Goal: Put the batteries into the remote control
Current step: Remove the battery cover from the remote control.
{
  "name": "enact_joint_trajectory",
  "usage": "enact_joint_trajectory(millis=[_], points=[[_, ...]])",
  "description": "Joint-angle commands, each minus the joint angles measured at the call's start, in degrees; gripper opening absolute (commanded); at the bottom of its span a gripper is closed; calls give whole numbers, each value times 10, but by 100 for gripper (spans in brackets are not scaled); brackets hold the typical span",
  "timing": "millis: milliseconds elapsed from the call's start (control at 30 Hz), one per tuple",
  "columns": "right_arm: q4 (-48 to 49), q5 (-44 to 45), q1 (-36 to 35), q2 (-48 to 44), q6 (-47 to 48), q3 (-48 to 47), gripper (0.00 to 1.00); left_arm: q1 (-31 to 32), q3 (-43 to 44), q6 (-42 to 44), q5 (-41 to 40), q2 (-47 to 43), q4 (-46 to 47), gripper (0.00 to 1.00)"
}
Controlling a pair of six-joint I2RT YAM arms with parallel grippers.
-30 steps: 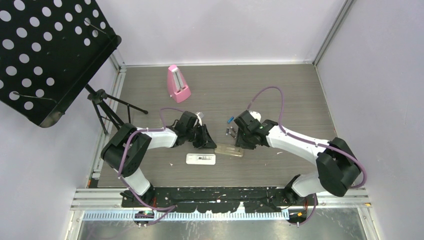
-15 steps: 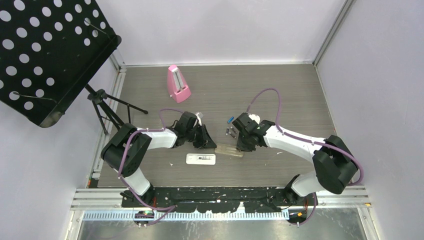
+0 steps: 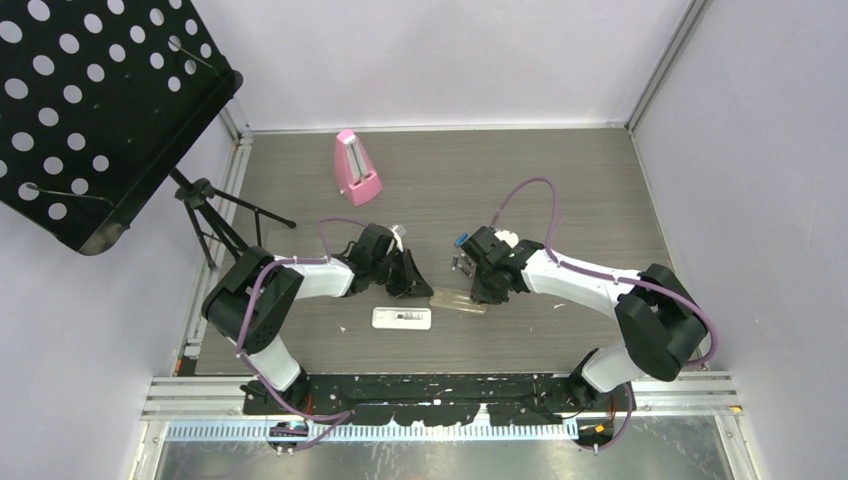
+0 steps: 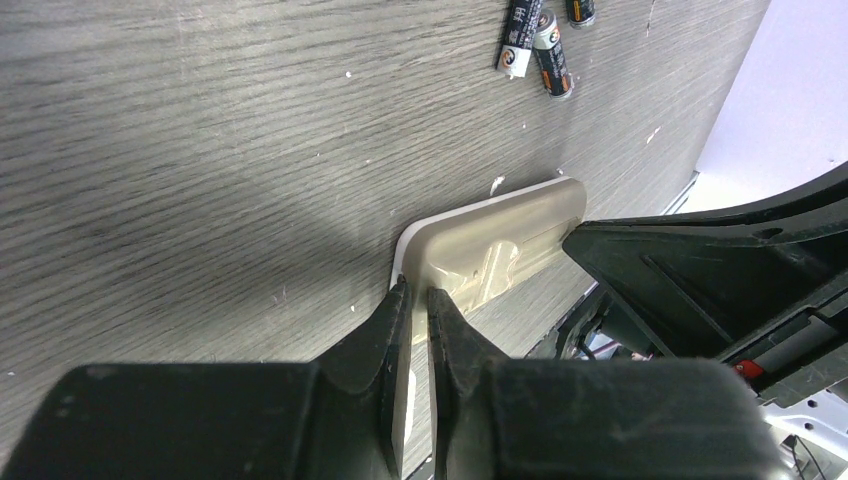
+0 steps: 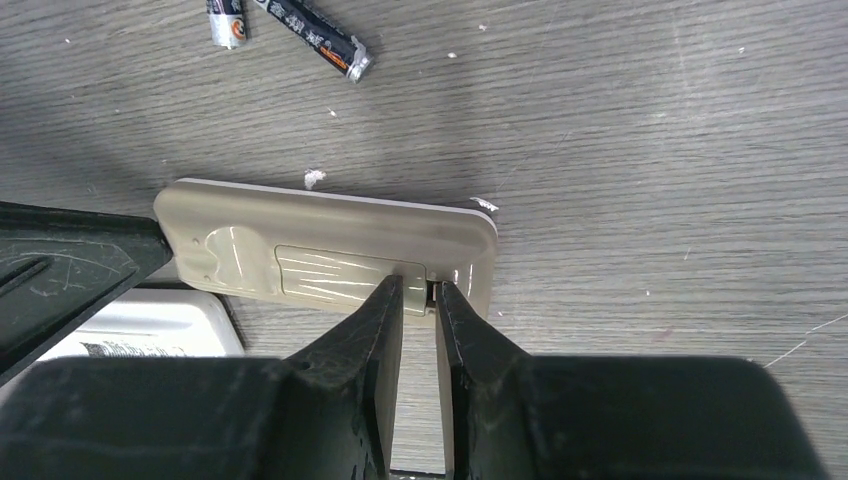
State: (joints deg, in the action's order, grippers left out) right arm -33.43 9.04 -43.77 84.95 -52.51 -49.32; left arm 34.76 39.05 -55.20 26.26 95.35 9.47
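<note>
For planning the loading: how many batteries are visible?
4: three dark batteries close together near the beige remote, one blue battery just beyond them. Others may be hidden.

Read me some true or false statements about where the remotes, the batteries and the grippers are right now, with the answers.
1. The batteries lie loose on the table. True.
2. The beige remote has its battery cover off. False: the cover looks in place.
3. The left gripper and the right gripper are at opposite ends of the beige remote. True.
4. The pink metronome stands between the beige remote and the white remote. False: it stands far behind both.
</note>
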Motion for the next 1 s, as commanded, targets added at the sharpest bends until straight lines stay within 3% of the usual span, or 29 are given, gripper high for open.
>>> enact_joint_trajectory(millis=[0,100,533,967], points=[[-23,26,-3,21,-22,-10,24,7,-18,11,-26,13,-33,12],[-15,20,-3,24,-27,-1,24,7,-20,10,-26,13,-32,12],[193,-108,1,-18,-68,110,26,18,-19,4,-22,27,-25,11],[368,-151,18,-103,-49,163,26,26,-22,7,-45,35,-31,11]])
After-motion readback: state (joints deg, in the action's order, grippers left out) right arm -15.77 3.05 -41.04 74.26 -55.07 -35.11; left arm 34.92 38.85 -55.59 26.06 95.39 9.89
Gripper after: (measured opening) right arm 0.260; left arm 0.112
